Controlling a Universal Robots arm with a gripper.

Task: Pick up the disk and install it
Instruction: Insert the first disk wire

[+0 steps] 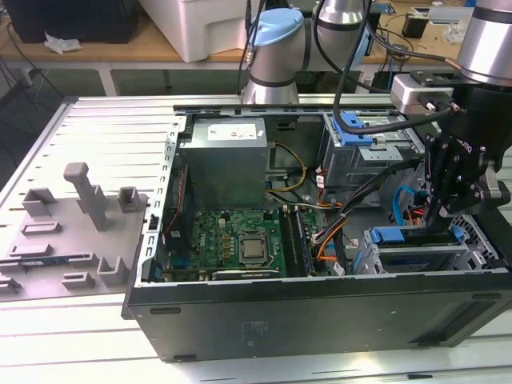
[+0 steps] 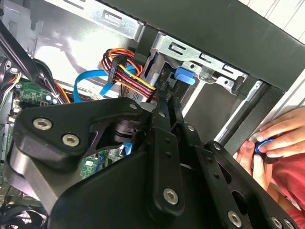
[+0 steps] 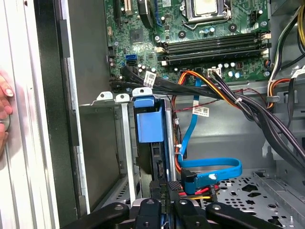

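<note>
Disk (image 3: 150, 126) on edge, long axis twd mobo (image 3: 157, 28).

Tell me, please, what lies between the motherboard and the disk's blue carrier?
A bundle of black and orange cables crosses between the motherboard and the disk, as the first wrist view shows.
</note>
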